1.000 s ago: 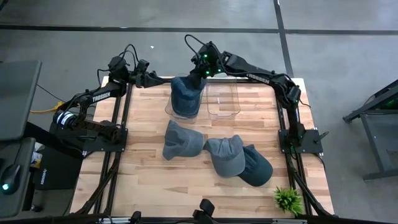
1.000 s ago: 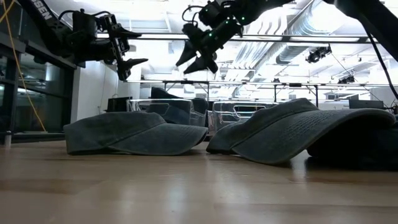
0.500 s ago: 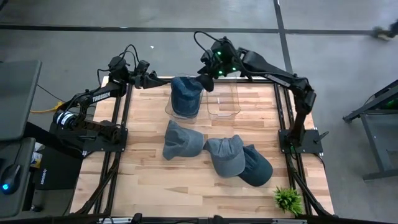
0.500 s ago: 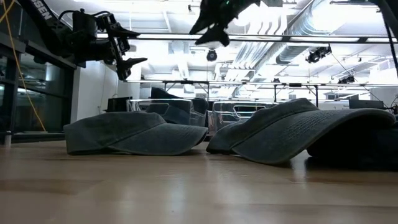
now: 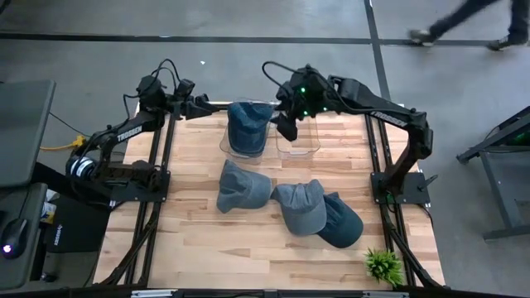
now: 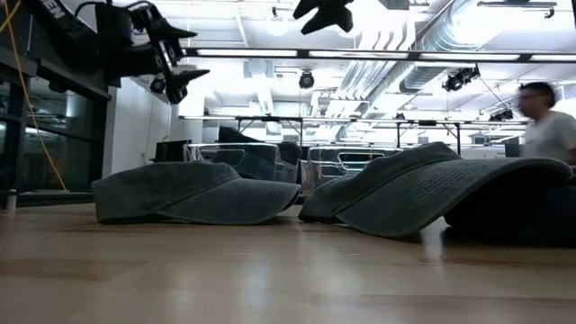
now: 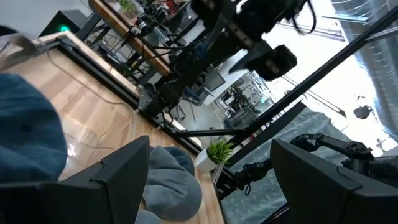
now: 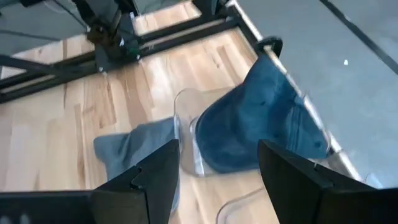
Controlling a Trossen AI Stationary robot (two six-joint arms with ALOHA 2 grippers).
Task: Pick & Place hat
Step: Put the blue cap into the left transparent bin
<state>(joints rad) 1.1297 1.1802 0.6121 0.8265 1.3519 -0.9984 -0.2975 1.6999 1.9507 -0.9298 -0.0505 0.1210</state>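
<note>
Wooden table (image 5: 207, 240), right pincer (image 5: 287, 126) apart and empty above clear bins, left pincer (image 5: 201, 108) apart, empty

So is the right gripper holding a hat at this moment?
No: in the right wrist view the right gripper is open with nothing between its fingers, and the hat lies below it in the clear bin.

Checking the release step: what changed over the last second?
The right gripper, open and empty, pulled away from over the hat in the left bin, rising and ending above the empty right bin. The left gripper lifted slightly, open. A person walked into the background. The three hats on the table and the binned hat did not move.
</note>
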